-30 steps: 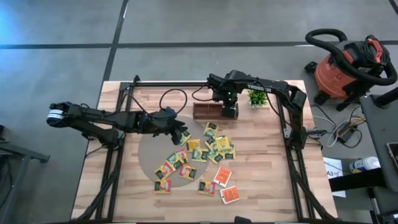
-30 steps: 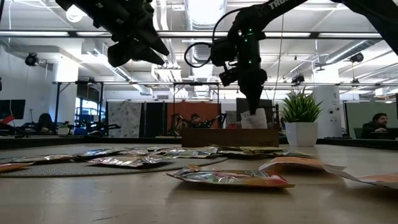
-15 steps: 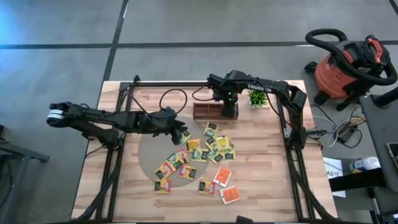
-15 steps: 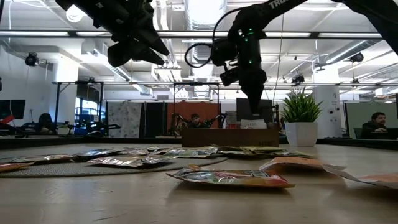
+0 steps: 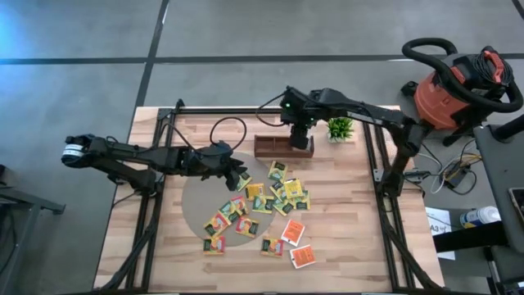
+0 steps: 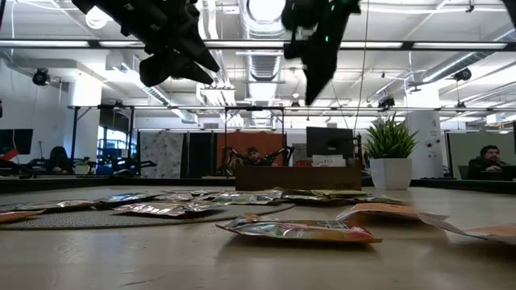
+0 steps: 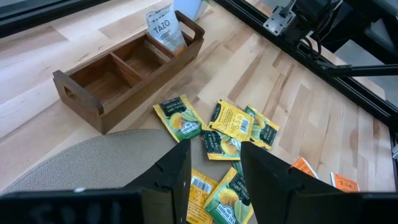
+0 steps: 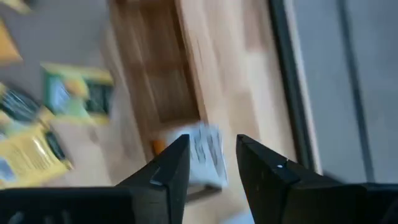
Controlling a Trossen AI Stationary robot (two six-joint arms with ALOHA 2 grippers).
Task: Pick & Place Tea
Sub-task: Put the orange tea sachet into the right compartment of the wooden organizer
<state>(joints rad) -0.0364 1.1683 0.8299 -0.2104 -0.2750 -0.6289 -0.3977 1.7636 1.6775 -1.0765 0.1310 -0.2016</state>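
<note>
- Right hand (image 5: 300, 141) above the wooden tray (image 5: 282, 147) at the far side of the table (image 5: 352, 246), fingers spread, nothing between them
- One white sachet (image 7: 163, 30) standing on edge in the tray's end compartment nearest the potted plant (image 5: 340, 128); other two compartments bare
- Remaining tea sachets (image 5: 278, 197) scattered flat in front of the tray, some on the grey round mat (image 5: 196, 205), some on bare wood, several overlapping
- Left hand (image 5: 242, 180) hovering above the edge of the pile, fingers parted, empty
- Step in hand, judged: release done, right arm clearing upward before the next pick
- Clear straight up first, to avoid brushing the upright sachet or the tray wall
- For the next pick, choose a sachet lying alone rather than one in an overlap; come down vertically, one finger either side of an edge
- Risk: flat paper slipping under the fingers, or two sachets lifted together
</note>
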